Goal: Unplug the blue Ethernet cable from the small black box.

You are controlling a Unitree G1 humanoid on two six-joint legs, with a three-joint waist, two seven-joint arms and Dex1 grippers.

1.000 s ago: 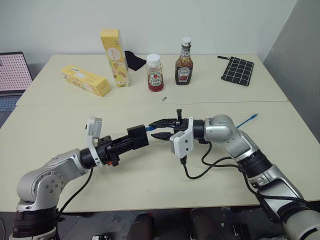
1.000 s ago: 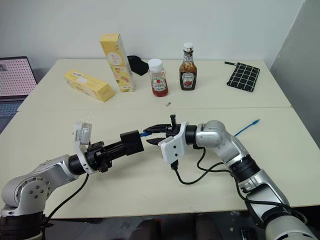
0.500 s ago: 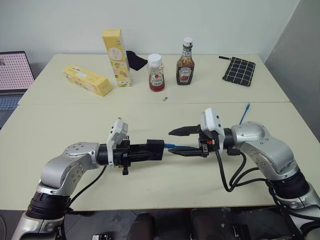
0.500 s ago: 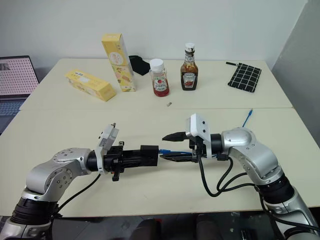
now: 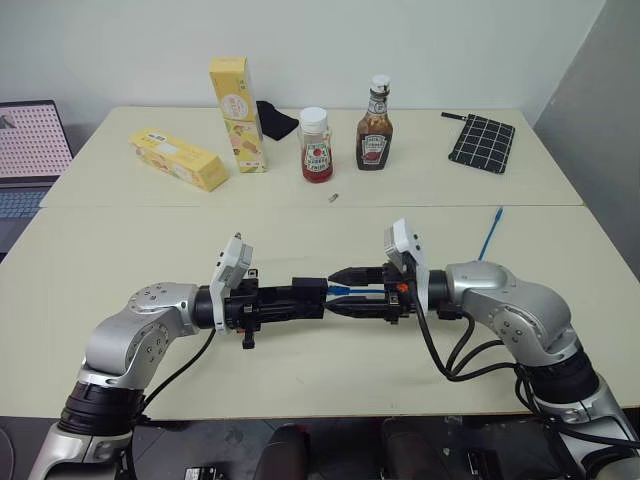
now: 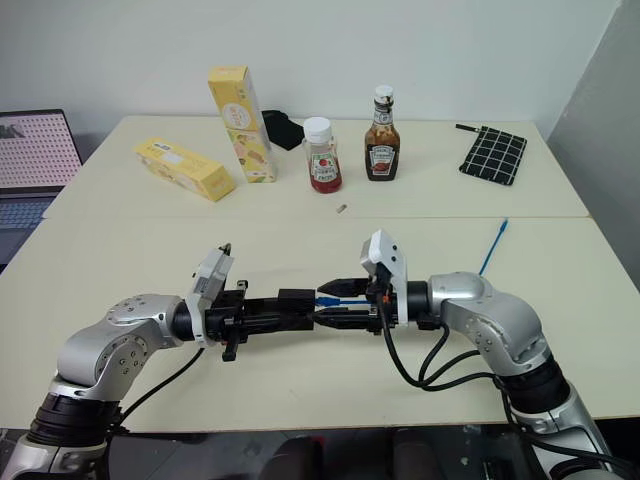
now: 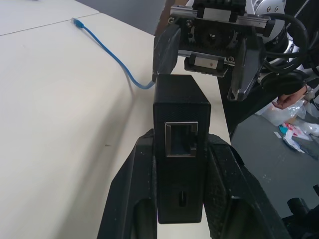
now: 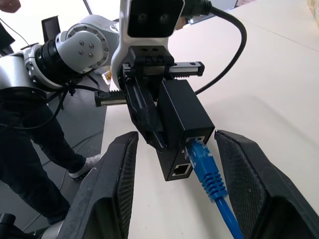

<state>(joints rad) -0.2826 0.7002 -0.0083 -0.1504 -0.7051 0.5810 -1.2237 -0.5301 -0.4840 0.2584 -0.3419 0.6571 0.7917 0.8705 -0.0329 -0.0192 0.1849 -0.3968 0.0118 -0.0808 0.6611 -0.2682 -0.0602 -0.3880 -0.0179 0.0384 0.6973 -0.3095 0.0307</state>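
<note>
Small black box (image 7: 180, 149) clamped between the fingers of the left gripper (image 5: 300, 297), held above the near table (image 5: 120, 250) at mid-scene, port face turned toward the right gripper (image 5: 345, 290). Blue Ethernet cable (image 8: 205, 167) plugged into that face: plug seated in the box, an empty port just beside it. Right gripper's two fingers (image 8: 107, 189) set either side of the plug and the box's end, parted, not touching the plug in the right wrist view; half open, gripping nothing. Cable running back from the plug past the right arm, across the table, its free end (image 5: 497, 213) near the table's right edge.

Compared with a second ago: both arms swung into one level line, grippers now tip to tip; right wrist rolled over, its white camera block (image 5: 405, 243) now on top instead of hanging below; right fingers spread wider than then. Compared with half a second ago: right fingers drawn in closer to the plug, one above and one below it; box unchanged in place.

Left arm bent at the elbow, forearm level, pointing right. Right arm bent likewise, forearm level, pointing left. Farther back on the far table: two yellow cartons (image 5: 236, 113), two sauce bottles (image 5: 374, 125), gridded black cloth (image 5: 481, 142).
</note>
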